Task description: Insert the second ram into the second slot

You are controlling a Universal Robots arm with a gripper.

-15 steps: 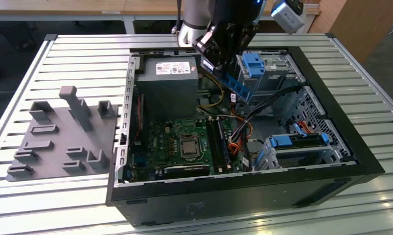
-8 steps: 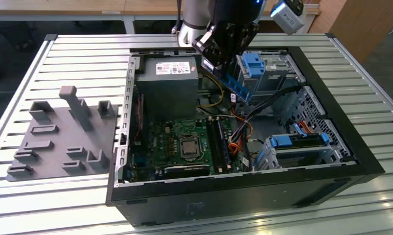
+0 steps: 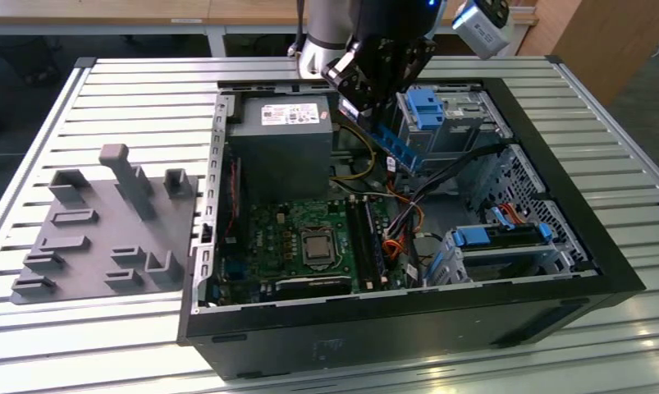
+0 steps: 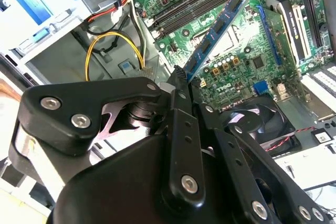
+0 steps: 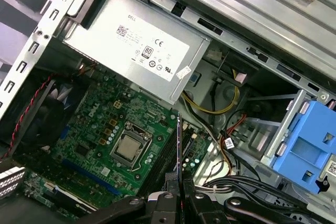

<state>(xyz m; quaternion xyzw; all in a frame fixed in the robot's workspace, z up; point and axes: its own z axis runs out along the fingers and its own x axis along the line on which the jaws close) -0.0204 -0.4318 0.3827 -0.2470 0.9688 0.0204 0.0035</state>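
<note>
My gripper [image 3: 377, 108] hangs over the open computer case and is shut on the second ram [image 3: 401, 149], a thin dark-blue stick that slants down out of the fingers. In the second wrist view the ram [image 4: 218, 24] stretches from the gripper [image 4: 181, 77] toward the green motherboard, its far end above the long black memory slots [image 4: 191, 3]. The first wrist view has the ram [image 5: 179, 148] edge-on, above the slots [image 5: 164, 156] beside the processor socket [image 5: 128, 148]. In the exterior view the slots [image 3: 364, 238] lie well below the stick. Which one is the second slot I cannot tell.
The grey power supply [image 3: 280, 139] stands on the exterior view's left of the ram. Light-blue drive brackets [image 3: 427, 105] [image 3: 505, 238] and loose cables [image 3: 400, 215] crowd the case's other side. A grey fixture plate [image 3: 99, 230] lies on the slatted table outside the case.
</note>
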